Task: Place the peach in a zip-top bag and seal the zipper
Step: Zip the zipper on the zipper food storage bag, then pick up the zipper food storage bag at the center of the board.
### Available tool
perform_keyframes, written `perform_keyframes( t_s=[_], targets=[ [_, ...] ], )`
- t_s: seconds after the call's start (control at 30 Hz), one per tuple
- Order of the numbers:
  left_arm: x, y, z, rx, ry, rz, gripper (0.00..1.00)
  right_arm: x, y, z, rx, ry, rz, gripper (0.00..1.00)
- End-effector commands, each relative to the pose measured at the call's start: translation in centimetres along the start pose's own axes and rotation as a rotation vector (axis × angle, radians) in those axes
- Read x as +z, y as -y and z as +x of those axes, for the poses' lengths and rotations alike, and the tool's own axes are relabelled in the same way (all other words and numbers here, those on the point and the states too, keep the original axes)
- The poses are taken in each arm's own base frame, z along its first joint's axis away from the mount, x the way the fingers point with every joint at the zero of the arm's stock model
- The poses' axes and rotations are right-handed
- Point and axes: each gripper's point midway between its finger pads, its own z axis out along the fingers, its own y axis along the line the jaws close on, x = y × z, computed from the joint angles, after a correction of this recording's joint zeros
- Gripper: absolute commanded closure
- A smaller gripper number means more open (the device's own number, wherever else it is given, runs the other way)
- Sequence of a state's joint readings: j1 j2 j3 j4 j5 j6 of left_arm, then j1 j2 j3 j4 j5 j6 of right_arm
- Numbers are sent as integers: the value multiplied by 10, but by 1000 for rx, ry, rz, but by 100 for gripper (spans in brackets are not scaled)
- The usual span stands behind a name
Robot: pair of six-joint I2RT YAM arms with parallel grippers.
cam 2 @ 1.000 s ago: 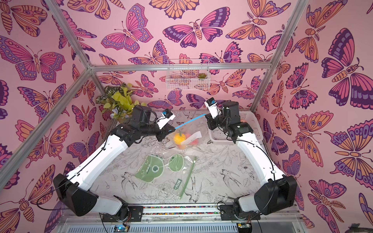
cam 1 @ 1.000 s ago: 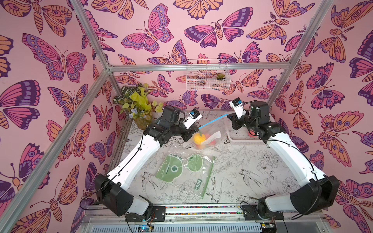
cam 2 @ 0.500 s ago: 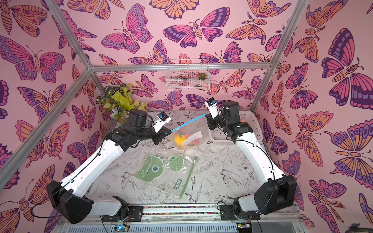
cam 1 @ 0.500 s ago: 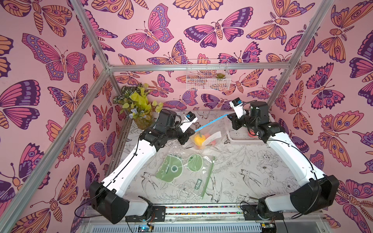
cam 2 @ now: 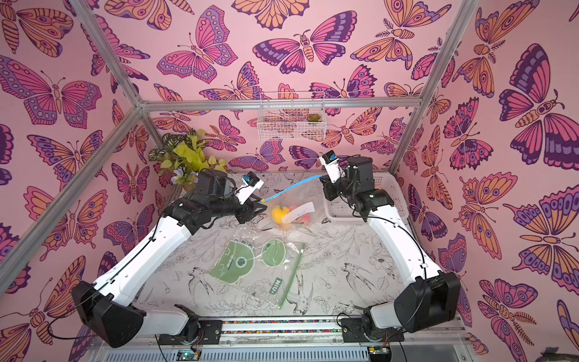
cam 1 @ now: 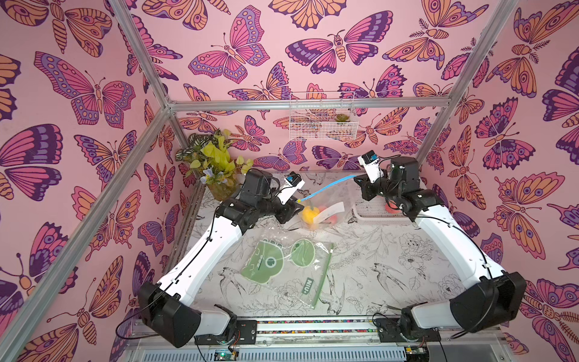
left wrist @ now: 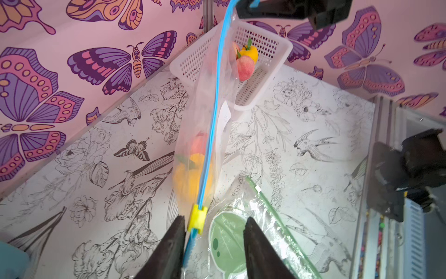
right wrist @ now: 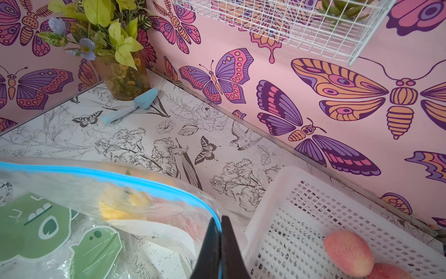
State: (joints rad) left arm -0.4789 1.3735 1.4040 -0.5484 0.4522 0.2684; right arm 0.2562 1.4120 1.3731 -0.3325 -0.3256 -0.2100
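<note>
Pink peach (left wrist: 198, 144) inside clear zip-top bag (left wrist: 206, 101)

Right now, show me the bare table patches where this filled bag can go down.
Widest: the flower-print tabletop between the flat green-printed plastic bag and the right arm. Also the back strip between the blue trowel and white mesh plastic basket. Crowded: under the hanging clear blue-zippered plastic bag, beside the green one's far edge.

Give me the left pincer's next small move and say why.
Probably draw the left pincer straight back off the bag. Its jaws stand open either side of the yellow slider, which sits at this end of the blue zipper track; the track looks closed along its length, the peach is inside, and the right pincer is shut on the far corner.
</note>
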Motion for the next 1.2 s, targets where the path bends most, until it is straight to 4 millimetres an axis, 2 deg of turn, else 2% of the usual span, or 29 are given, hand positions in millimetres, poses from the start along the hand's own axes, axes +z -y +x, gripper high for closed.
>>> perform_keyframes(
  t_s=[0.0,0.2,0.4,0.63,0.9,0.97,1.03,1.13,1.17],
  targets=[
    [0,-2,-22,17,55,18,49,-4,-8,-10,-24,39,-36,100],
    [13,-12,-41,44,84,24,37,-3,-11,-8,-34,31,-47,100],
    [32,-16,-49,48,83,70,35,-4,-13,-8,-39,31,-54,100],
    [47,-10,-43,19,71,148,40,-3,-13,-7,-43,26,-59,100],
    [58,-8,-33,-1,47,176,66,-3,-15,-6,-42,24,-63,100],
    [59,-8,-32,-2,44,179,69,-4,-14,-8,-42,28,-61,100],
    [61,-8,-30,-5,40,183,77,-4,-14,-8,-42,28,-62,100],
    [62,-9,-29,-9,36,182,97,-4,-14,-8,-40,30,-63,100],
    [62,-9,-29,-11,35,181,100,-4,-14,-9,-40,31,-61,100]
  ],
)
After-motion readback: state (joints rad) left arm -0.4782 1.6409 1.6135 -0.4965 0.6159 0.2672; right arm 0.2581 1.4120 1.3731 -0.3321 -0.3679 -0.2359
